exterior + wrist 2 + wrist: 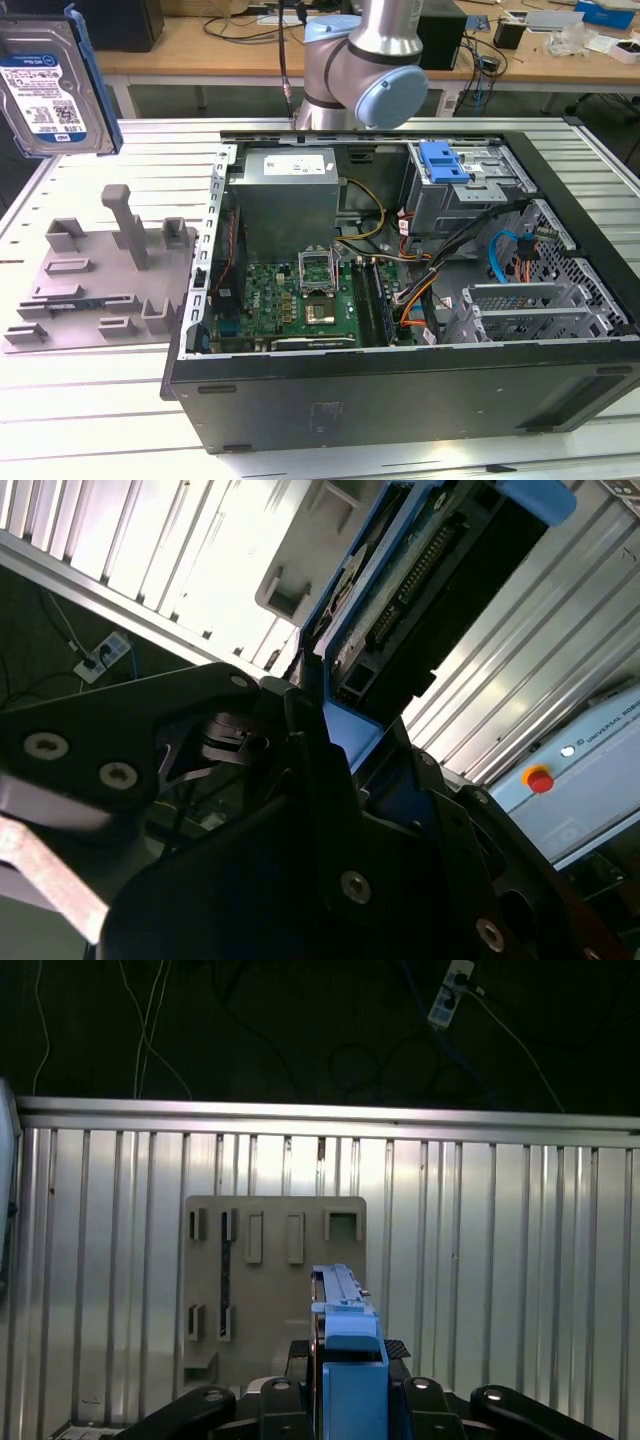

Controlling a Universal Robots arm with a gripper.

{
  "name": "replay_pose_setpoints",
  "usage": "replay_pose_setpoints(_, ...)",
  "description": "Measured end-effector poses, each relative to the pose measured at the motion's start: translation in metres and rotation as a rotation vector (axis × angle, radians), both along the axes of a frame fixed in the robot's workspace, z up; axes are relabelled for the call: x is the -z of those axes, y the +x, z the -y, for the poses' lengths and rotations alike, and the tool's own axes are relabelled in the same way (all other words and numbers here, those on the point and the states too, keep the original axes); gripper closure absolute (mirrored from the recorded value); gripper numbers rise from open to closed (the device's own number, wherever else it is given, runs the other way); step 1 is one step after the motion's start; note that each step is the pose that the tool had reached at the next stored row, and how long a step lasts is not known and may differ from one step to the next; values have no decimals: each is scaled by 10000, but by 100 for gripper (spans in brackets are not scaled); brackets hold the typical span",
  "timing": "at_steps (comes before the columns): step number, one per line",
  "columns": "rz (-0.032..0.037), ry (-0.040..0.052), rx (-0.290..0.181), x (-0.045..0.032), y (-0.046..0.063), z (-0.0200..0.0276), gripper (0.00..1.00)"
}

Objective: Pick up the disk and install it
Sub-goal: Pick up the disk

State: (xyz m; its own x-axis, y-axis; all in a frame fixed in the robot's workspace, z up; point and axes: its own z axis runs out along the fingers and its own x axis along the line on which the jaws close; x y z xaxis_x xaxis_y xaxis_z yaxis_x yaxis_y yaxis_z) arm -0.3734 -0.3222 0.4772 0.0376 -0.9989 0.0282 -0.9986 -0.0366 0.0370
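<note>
The disk (pixel 45 85), a silver hard drive with a white-and-blue label and a blue carrier frame, hangs upright in the air at the exterior view's far left, above the slatted table. In the first wrist view the disk (pixel 345 1335) stands edge-on between the black fingers of my gripper (pixel 347 1400), which is shut on its blue frame. The second wrist view shows the same hold from beside: the disk (pixel 430 570) sticks out from the gripper (pixel 340 730), connector side showing.
The grey fixture plate (pixel 90 290) with upright posts lies on the table under the disk, also seen as the fixture plate (pixel 275 1260). The open computer case (pixel 400 400) holds a grey drive cage with a blue latch (pixel 445 165). The arm's joint (pixel 370 60) stands behind the case.
</note>
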Motion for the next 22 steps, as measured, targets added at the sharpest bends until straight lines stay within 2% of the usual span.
replay_pose_setpoints(6, 3, 1, 0, -2, 127, 141, 63)
replay_pose_setpoints(11, 1, 0, -1, -15, 273, 299, 63)
replay_pose_setpoints(13, 1, 0, 0, -28, 367, 395, 63)
replay_pose_setpoints(22, 1, 0, 0, -58, 585, 603, 63)
